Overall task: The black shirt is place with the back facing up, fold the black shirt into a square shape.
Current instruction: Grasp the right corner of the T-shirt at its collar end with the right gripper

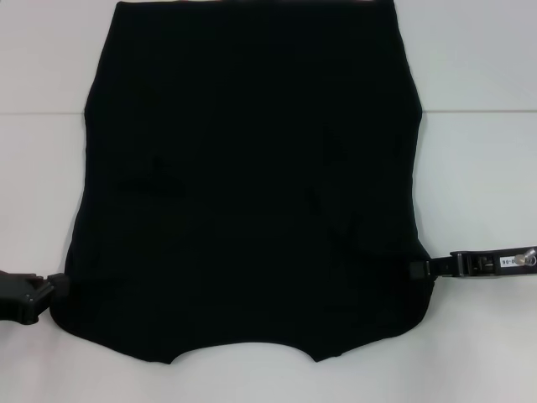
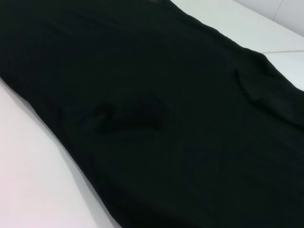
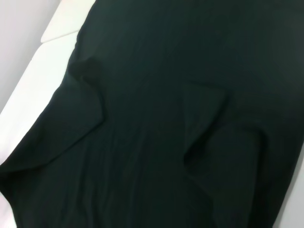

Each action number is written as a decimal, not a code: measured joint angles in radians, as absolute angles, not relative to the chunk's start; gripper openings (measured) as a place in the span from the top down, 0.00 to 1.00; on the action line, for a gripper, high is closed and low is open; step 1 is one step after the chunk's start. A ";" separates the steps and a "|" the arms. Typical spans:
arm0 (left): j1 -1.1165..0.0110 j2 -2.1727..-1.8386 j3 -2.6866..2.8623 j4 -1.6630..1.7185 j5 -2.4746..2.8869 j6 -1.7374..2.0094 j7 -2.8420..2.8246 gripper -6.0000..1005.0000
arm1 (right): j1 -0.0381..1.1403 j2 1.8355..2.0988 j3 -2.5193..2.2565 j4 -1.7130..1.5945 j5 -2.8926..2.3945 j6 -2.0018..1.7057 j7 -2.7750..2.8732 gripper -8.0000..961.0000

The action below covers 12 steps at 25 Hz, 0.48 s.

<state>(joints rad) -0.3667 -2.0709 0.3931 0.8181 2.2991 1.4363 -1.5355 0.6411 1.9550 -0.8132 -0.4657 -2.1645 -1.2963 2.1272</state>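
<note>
Head view: black shirt (image 1: pixel 252 185) covers white table (image 1: pixel 478 168)

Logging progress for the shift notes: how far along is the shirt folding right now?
Partly done, it seems. The black shirt lies flat on the white table with no sleeves sticking out, so the sides look already folded in. In hand: the left gripper and right gripper sit at the shirt's two near corners. Whether they grip the cloth cannot be told. Left: folding it lengthwise into a square.
</note>
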 joint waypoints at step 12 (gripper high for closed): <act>-0.377 -2.071 0.394 0.826 2.302 1.477 -1.600 0.99 | 0.604 1.949 -0.803 -0.473 -2.160 -1.322 2.091 0.92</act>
<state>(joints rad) -0.3775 -2.0706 0.3938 0.8263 2.3015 1.4774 -1.6000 0.6044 1.9486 -0.8028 -0.4729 -2.1602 -1.3216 2.0906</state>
